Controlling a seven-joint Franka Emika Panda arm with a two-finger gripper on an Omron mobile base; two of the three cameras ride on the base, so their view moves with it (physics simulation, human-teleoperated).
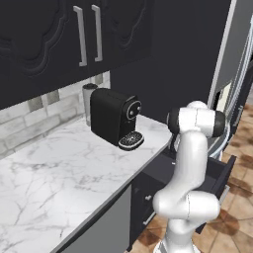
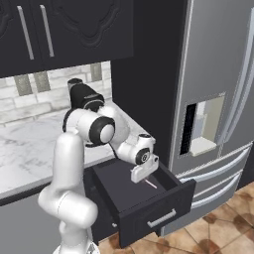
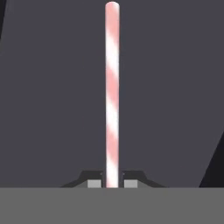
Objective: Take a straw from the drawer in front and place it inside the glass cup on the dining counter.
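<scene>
Reaching down into the open drawer (image 2: 149, 201), the gripper (image 2: 143, 174) is closed on the straw (image 2: 151, 184); right base view shows only a pink stub on the drawer floor; hand view shows the striped length between the fingertips (image 3: 93, 183); left base view adds the coffee machine (image 1: 115, 117).

You see the straw's (image 3: 112, 87) near end hidden between the fingertips (image 3: 94, 183) at 6 o'clock; the arm (image 1: 190, 163) covers only part of the drawer (image 1: 220, 173).

I see a black coffee machine (image 1: 116, 123) on the marble worktop (image 1: 59, 183), dark upper cabinets (image 1: 59, 34) above it, a steel refrigerator (image 2: 218, 99) to its right, and terracotta floor tiles (image 2: 218, 233) below.
</scene>
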